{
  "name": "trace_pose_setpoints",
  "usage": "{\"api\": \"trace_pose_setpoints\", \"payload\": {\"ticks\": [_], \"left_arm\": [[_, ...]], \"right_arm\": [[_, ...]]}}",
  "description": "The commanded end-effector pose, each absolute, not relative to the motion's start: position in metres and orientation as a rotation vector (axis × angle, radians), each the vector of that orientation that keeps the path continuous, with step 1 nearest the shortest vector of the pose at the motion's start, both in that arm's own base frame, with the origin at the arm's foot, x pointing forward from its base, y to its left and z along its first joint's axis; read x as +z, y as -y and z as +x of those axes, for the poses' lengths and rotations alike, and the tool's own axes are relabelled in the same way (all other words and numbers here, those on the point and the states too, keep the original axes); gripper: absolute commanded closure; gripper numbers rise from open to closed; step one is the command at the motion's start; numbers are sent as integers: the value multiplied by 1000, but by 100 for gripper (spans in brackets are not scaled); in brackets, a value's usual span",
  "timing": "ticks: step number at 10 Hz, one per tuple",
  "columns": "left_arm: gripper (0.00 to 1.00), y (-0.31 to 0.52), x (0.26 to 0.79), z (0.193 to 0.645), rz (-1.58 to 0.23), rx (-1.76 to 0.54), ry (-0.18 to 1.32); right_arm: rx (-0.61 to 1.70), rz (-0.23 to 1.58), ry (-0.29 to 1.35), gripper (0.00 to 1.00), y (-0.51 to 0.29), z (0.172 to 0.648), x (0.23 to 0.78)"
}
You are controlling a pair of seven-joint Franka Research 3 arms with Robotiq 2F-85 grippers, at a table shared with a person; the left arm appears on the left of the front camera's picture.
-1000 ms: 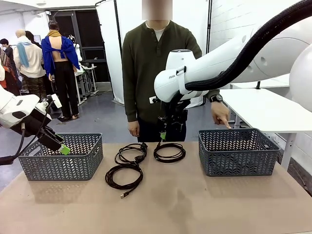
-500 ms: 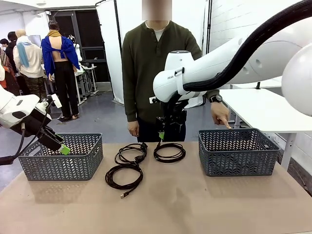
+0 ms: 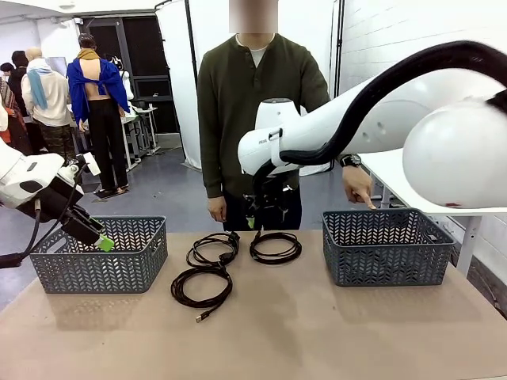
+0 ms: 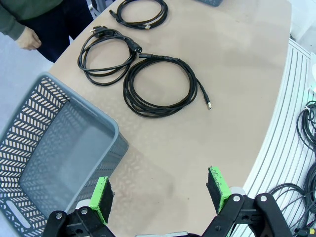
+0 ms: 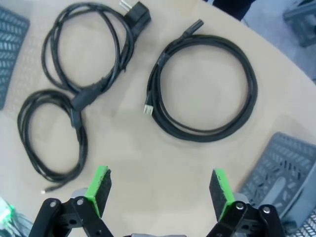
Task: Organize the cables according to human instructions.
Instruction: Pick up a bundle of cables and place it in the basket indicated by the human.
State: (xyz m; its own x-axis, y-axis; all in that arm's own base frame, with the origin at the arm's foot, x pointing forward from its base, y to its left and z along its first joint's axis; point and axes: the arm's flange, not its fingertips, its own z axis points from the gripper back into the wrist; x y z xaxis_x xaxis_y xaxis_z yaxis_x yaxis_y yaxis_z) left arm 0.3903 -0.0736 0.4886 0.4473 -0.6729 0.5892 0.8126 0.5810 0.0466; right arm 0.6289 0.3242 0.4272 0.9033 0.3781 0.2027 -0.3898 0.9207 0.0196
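Three black cables lie on the bench [image 3: 317, 332] near the middle of its far edge, between two grey perforated baskets. The plain coil [image 3: 276, 247] lies right of centre, close to the far edge. The power-plug cable [image 3: 212, 248] lies just beside it to the left, with a clear gap between the two in the right wrist view. The USB-ended cable [image 3: 202, 286] lies on the robot's side of the power-plug cable, and their loops meet at one point. Its small connector points toward the near edge. The left basket [image 3: 99, 269] stands toward the far left corner and the right basket [image 3: 384, 253] toward the far right corner, both upright. The left tool [image 3: 99, 237] hangs by the near rim of the left basket, tilted downward, its jaws wide apart with nothing between them. The right tool [image 3: 253, 218] hangs above the bench by the plain coil, its jaws likewise spread and empty, clear of every cable. A person stands at the far edge. One hand [image 3: 358, 186] points a finger down toward the right basket, and the other hand [image 3: 217, 210] hangs at the side.
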Motion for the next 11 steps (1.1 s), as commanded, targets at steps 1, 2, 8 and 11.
{"api": "trace_pose_setpoints", "payload": {"ticks": [1, 2, 8, 11], "left_arm": [[0, 71, 488, 391, -277, -947, 610], [0, 71, 488, 391, -277, -947, 610], [0, 71, 488, 391, -277, -947, 610], [0, 71, 488, 391, -277, -947, 610]], "right_arm": [[312, 2, 190, 0, -338, 646, 419], [297, -12, 189, 0, -340, 650, 408], [288, -2, 176, 0, -334, 654, 377], [288, -2, 176, 0, -334, 654, 377]]}}
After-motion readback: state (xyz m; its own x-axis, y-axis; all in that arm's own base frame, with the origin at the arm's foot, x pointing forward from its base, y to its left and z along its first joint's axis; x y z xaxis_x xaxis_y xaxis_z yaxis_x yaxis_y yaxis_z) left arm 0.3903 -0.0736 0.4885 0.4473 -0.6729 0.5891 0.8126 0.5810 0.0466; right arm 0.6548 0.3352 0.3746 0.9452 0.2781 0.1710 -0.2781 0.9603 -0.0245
